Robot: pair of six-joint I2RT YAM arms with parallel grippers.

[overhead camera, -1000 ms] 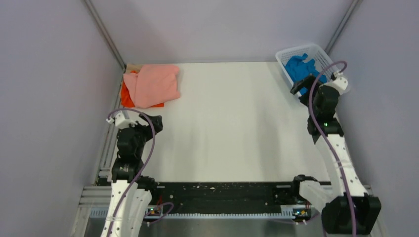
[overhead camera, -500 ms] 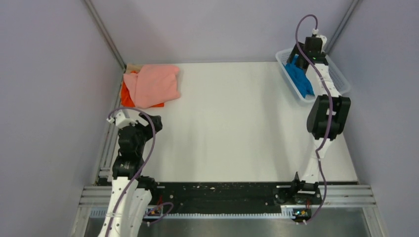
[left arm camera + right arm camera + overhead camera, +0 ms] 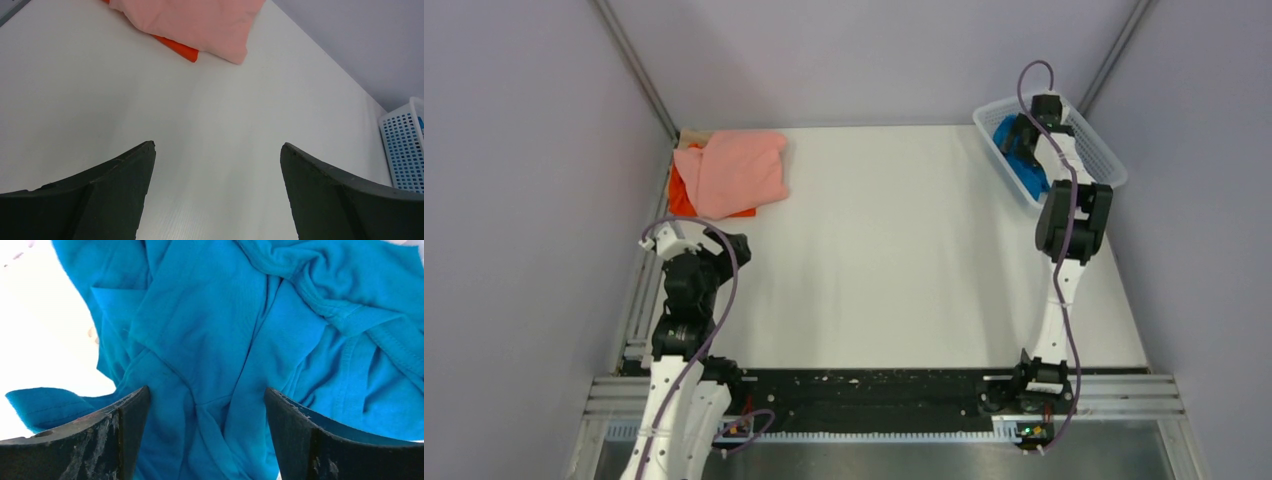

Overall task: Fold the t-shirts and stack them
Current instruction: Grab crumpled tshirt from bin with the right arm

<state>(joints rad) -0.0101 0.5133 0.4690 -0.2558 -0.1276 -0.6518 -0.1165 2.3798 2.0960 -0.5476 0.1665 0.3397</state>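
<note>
Where the right arm reaches to the far right corner, the overhead view puts its wrist inside the basket. It sits over the blue shirt, which lies bunched in there. The gap of the jaws cannot be read from overhead.

The right wrist view settles it: right jaws wide apart, nothing between them. The crumpled blue shirt fills nearly the whole view beyond the tips. Cannot tell whether the tips touch the cloth.

The left arm sits folded back near the left edge of the worktop. In the left wrist view the left jaws are wide apart too and empty, over bare white surface.

The pink shirt lies folded at the far left corner, on top of the orange shirt. Overhead, orange shows along the pile's left and near edges. The left wrist view gives only a thin orange shirt edge under the pink shirt. At its right margin it shows the basket as mesh wall only.
</note>
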